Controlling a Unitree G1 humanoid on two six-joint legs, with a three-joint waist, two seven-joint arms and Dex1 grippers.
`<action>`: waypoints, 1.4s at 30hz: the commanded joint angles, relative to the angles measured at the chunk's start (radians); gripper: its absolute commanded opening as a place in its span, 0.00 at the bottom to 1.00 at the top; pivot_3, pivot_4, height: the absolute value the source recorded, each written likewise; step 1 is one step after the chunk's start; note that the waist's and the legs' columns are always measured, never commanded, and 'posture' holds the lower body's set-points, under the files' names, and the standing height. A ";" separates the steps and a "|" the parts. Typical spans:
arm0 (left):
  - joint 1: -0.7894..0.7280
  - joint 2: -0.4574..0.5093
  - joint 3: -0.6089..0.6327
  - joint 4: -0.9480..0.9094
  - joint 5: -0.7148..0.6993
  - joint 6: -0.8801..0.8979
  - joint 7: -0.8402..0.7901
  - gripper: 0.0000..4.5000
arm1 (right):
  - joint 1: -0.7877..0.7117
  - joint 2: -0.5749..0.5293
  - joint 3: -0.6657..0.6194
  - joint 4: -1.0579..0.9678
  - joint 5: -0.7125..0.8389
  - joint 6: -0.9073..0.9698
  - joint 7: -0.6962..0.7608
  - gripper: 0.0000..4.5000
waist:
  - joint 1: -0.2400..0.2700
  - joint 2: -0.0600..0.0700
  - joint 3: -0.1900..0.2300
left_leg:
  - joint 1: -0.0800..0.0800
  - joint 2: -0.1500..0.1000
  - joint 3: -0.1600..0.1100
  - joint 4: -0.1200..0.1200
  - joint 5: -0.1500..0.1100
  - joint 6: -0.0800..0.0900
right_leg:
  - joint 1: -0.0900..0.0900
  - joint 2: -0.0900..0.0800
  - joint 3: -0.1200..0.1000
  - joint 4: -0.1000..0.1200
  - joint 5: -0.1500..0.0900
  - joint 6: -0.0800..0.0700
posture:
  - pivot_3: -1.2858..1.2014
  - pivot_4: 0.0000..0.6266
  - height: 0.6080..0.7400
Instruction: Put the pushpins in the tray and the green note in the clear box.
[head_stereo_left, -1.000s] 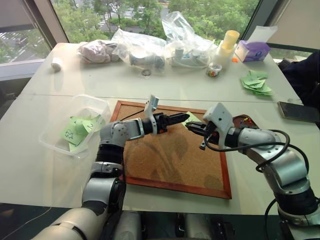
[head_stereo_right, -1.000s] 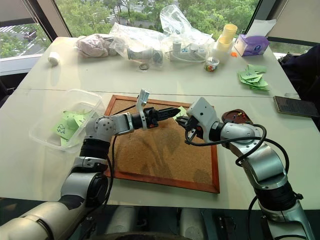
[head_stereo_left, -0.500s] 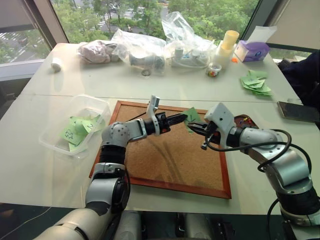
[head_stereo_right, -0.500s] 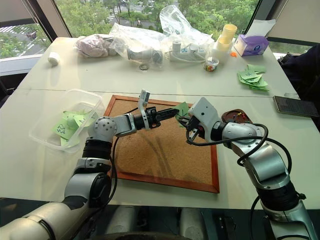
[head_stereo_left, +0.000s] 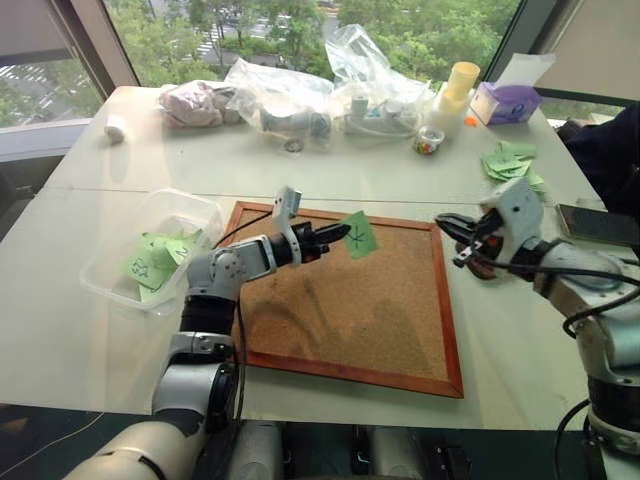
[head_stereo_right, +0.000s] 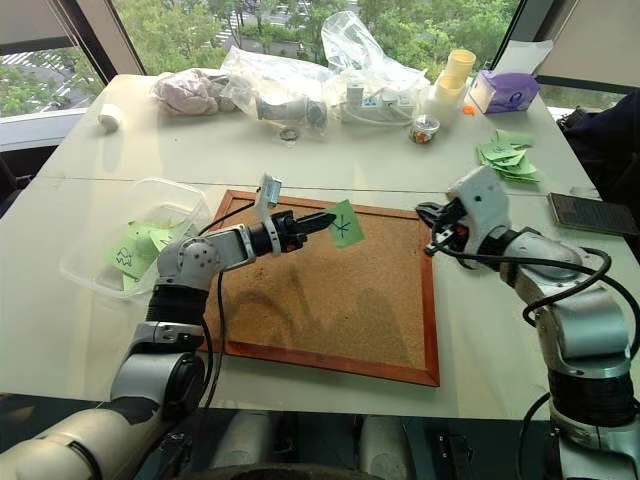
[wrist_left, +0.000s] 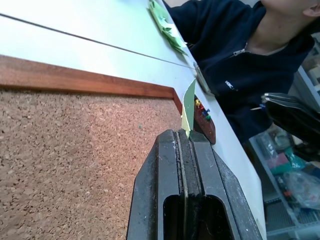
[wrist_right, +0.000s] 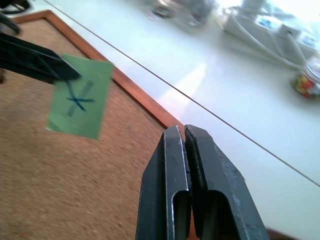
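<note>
Looking down from the head camera, the left gripper (head_stereo_left: 341, 234) pinches one edge of the green note (head_stereo_left: 359, 235), which hangs clear above the cork board (head_stereo_left: 350, 310), star scribble facing outward. The clear box (head_stereo_left: 112, 288) sits on the table just off the board's left edge, already holding other green slips. The right gripper (head_stereo_right: 428, 215) hovers over the board's right frame, fingers pressed together; whether a pushpin is nipped between them is too small to tell. In the left wrist view the fingers (wrist_left: 172, 165) are clamped flat on the note's lower edge, and beyond them the tray (wrist_left: 206, 126) lies just past the board's corner with a few pins inside, a person in a dark top seated behind. In the right wrist view the closed fingers (wrist_right: 172, 170) point toward the board's frame, the note suspended ahead. To do this step well, I'd judge the left arm should carry the slip level over the box's near wall, lower inside, and only then release, since light paper drifts.
</note>
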 joint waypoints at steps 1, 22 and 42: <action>0.015 0.009 -0.008 -0.055 0.007 -0.041 -0.010 0.01 | -0.002 -0.016 -0.060 0.141 -0.040 -0.053 -0.039 0.00 | -0.001 0.000 0.000 | 0.001 0.000 0.000 0.000 0.000 0.000 | 0.001 0.000 0.000 0.000 0.000 0.000 | 0.52 0.24 1.00; 0.047 0.022 0.038 -0.148 -0.014 -0.063 0.052 0.00 | -0.026 0.005 -0.013 0.473 -0.072 -0.228 -0.013 0.41 | -0.001 0.001 -0.001 | 0.006 0.001 -0.001 0.001 0.000 -0.001 | 0.007 0.001 0.000 0.001 0.000 0.000 | 0.52 0.24 1.00; 0.067 -0.006 0.027 -0.161 -0.012 -0.078 0.070 0.00 | -0.071 0.011 -0.085 0.510 -0.026 -0.223 -0.053 0.63 | -0.001 0.001 -0.001 | 0.007 0.001 -0.001 0.001 0.000 -0.001 | 0.007 0.001 0.000 0.001 0.000 0.000 | 0.52 0.24 1.00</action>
